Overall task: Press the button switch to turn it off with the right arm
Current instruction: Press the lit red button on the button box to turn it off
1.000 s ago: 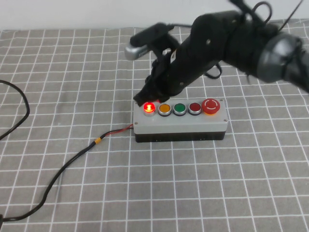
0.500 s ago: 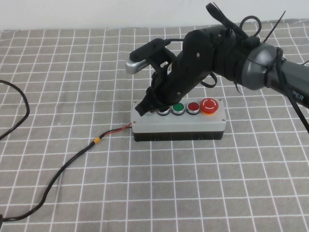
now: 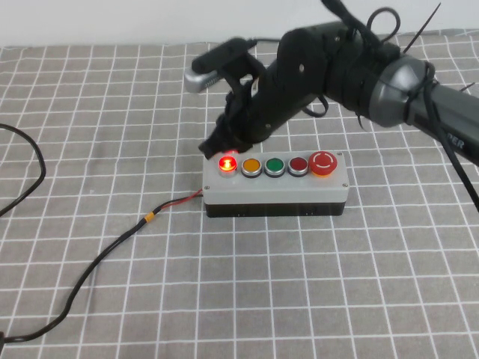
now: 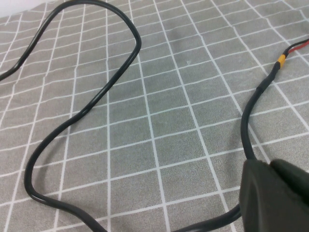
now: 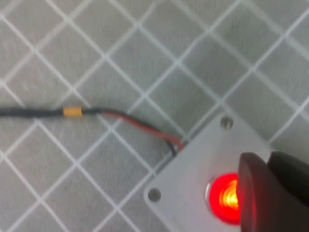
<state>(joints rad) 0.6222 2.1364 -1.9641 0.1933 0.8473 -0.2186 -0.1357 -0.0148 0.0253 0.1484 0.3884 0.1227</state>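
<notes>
High view: right claw (image 3: 212,146), closed and empty, is lifting off the switch box's (image 3: 278,193) left-end red button (image 3: 227,164), which is glowing again, so the press isn't counting as off; left wrist view: left claw (image 4: 273,194), state unreadable, is hanging over the cable (image 4: 72,126); right wrist view: button is burning beside the claw.

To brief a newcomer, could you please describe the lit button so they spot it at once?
On the checked cloth sits a grey box with five buttons in a row. The lit red button is the end one on the robot's left, beside the right gripper; the left gripper is off by the black cable. It alone glows.
</notes>
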